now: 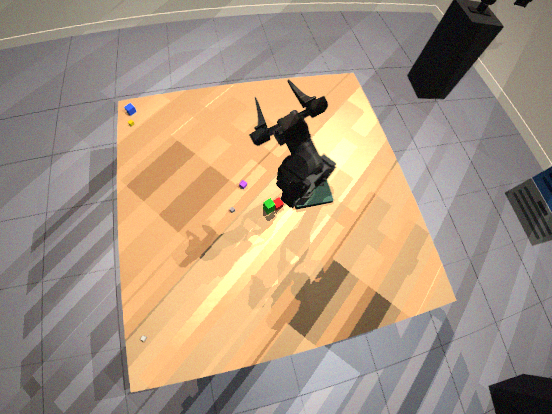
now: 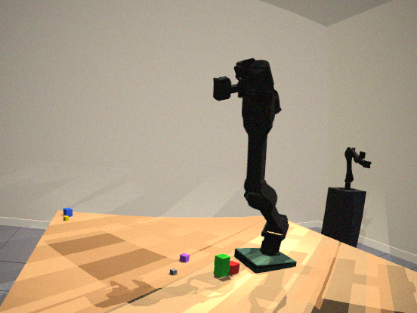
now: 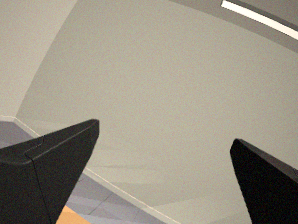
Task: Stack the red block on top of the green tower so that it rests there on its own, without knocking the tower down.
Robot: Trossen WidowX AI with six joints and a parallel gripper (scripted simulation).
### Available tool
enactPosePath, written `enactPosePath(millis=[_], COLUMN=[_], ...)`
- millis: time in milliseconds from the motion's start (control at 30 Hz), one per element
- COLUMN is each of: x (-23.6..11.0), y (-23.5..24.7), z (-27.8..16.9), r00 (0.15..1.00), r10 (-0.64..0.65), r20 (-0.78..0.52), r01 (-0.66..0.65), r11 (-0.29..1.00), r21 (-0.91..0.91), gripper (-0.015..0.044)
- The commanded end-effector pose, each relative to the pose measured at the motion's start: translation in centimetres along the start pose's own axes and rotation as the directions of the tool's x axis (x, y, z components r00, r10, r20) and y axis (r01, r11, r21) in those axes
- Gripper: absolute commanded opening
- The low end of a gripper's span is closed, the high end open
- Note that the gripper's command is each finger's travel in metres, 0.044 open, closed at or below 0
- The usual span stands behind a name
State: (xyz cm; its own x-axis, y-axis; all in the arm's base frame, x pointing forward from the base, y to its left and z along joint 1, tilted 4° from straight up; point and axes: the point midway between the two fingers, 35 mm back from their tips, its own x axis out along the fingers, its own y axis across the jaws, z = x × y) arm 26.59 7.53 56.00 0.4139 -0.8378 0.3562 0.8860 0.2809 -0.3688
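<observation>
The green tower (image 1: pixel 269 205) (image 2: pixel 222 264) stands upright on the wooden table (image 1: pixel 200 300) (image 2: pixel 113 242), close to the arm's green base plate (image 1: pixel 320 197) (image 2: pixel 264 261). The red block (image 1: pixel 278 202) (image 2: pixel 234 267) lies on the table right beside the tower, on the base side, and seems to touch it. My gripper (image 1: pixel 274 90) (image 3: pixel 166 136) is open and empty. It is raised high above the table on the upright arm and points out at the wall, far from both blocks. In the wrist view the two dark fingers, the wall and a table corner show.
A purple cube (image 1: pixel 243 184) (image 2: pixel 184 258) and a small grey cube (image 1: pixel 232 210) (image 2: pixel 173 271) lie left of the tower. A blue cube (image 1: pixel 130 108) (image 2: pixel 67 212) and a yellow one (image 1: pixel 131 122) (image 2: pixel 66 218) sit at the far corner. A white cube (image 1: pixel 143 338) lies near the front edge. A black pedestal (image 1: pixel 452 47) (image 2: pixel 344 215) stands off the table.
</observation>
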Motion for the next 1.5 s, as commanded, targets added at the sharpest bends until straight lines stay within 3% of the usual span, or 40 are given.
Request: enactPosePath(millis=[0,133,467,833,1133,1467], x=[0.0,0.0,-1.3,0.1,2.6,5.7], y=[-0.1,-2.2,-9.7,-15.6,-17.6,-16.5], z=[0.0,0.6,-0.2,-3.7,-7.7,-12.7], r00=[1.0,0.999,0.997,0.977,0.934,0.838], r10=[-0.001,-0.019,0.076,0.212,0.353,0.533], r20=[0.001,0.027,0.027,-0.009,-0.055,-0.117], r01=[0.001,0.02,-0.08,-0.19,-0.268,-0.332], r11=[1.0,0.999,0.978,0.895,0.793,0.669], r21=[-0.002,-0.035,0.192,0.404,0.547,0.665], gripper=[0.0426,0.044,0.044,0.044,0.044,0.044])
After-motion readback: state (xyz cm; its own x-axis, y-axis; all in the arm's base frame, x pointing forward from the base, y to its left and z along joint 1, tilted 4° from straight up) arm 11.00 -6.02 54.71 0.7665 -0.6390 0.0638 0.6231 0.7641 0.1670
